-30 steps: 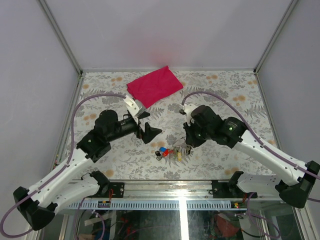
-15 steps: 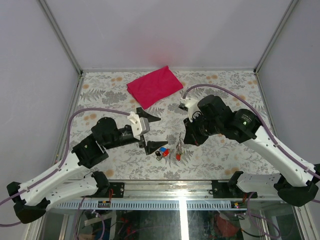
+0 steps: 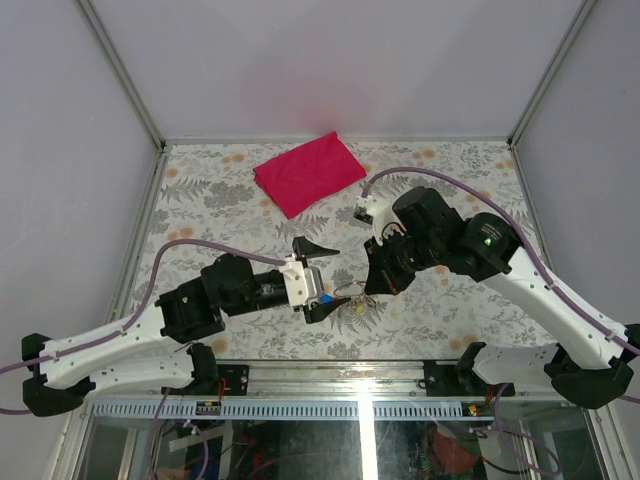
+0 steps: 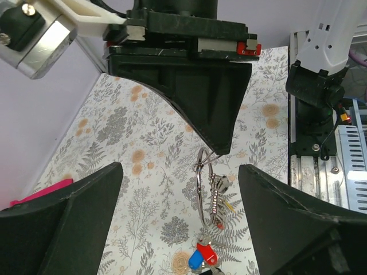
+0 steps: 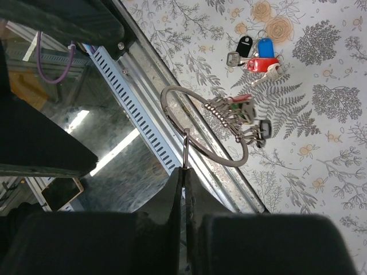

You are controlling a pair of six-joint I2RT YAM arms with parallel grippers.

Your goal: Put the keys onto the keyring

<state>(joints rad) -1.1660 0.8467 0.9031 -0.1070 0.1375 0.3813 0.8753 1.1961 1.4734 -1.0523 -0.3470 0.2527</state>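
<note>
1. A grey floral print is covering the bench (image 3: 200,200).
2. Plain pale lilac walls (image 3: 330,60) are enclosing its far, left and right edges.
3. Silver posts (image 3: 120,70) are rising from both far corners.
4. A slotted duct (image 3: 300,409) is running along the near edge.

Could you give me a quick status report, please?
Right end effector shut on keyring, hanging. Left end effector open. Keys lying loose, unthreaded. Cloth far off.

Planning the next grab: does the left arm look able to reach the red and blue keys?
Probably yes: the left gripper is open and the keys lie uncovered ahead of it.
</note>
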